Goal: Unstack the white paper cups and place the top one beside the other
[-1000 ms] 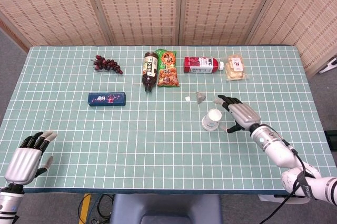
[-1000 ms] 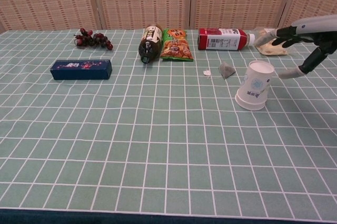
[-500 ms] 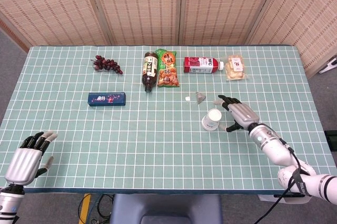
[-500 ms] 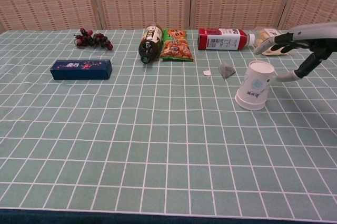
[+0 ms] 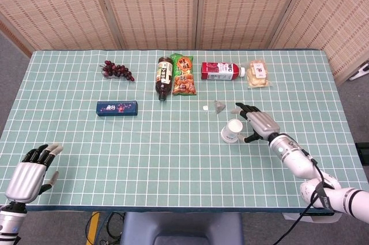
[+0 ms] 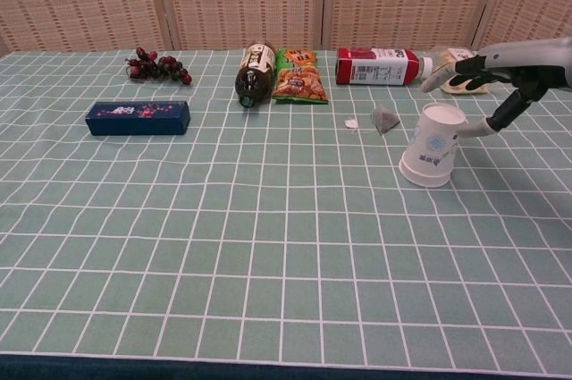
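The white paper cups [image 5: 232, 131] [image 6: 433, 144] stand stacked and upside down, leaning a little, right of the table's middle. My right hand [image 5: 257, 124] [image 6: 487, 72] is open just to their right, fingers spread above and beyond the top. Its thumb tip reaches the upper side of the stack; whether it touches I cannot tell. My left hand [image 5: 30, 171] rests with fingers loosely curled at the near left corner, holding nothing, and does not show in the chest view.
Behind the cups lie a small grey packet [image 5: 218, 106] and a white scrap [image 5: 206, 107]. Along the back are grapes [image 5: 117, 70], a dark bottle [image 5: 164, 76], a snack bag [image 5: 184, 75], a red carton [image 5: 222, 71] and a clear pouch [image 5: 257, 74]. A blue box [image 5: 117, 108] lies at left.
My right hand has moved left towards the stacked cups, its thumb now at the stack's upper side. The cups and my left hand have not moved.
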Controlling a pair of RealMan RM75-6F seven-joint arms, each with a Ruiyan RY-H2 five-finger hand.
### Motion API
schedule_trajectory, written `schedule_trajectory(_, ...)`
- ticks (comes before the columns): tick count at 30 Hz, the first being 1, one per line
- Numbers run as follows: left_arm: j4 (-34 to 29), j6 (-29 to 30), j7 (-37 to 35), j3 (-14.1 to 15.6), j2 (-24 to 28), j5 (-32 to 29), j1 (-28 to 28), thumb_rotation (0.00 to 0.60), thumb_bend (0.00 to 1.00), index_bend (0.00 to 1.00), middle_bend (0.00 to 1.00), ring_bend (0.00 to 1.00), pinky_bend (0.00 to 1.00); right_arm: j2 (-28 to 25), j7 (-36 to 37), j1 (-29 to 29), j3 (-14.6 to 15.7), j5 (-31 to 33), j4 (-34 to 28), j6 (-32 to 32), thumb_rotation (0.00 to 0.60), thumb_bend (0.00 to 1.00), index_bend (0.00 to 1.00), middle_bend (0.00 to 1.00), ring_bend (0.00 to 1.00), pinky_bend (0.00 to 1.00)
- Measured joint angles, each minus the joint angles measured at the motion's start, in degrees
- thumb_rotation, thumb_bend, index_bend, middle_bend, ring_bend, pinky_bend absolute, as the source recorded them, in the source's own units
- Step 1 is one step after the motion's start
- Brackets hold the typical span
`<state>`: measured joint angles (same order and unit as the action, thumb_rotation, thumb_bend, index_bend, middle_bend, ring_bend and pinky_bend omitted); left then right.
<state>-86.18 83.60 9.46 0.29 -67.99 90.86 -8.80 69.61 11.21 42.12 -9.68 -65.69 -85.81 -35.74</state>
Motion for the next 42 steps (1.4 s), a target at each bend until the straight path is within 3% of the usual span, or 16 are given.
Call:
schedule_trajectory(31, 0.27, 0.81, -0.13, 0.14, -0.04, 0.93, 0.26, 0.6, 0.4, 0.2, 0.19, 0.15, 0.19, 2.03, -1.46, 0.77, -0.17, 1.62, 1.28, -1.25, 0.6, 0.34, 0.32, 0.0, 0.0, 0.0)
schedule_trajectory(42, 0.36, 0.5, 0.12, 0.07, -0.18, 0.72, 0.21, 0.6, 0.4, 0.2, 0.19, 0.15, 0.19, -0.46, -1.77, 0.05, -0.89, 1.19, -2.04, -3.56, 0.6, 0.34, 0.33, 0.0, 0.0, 0.0)
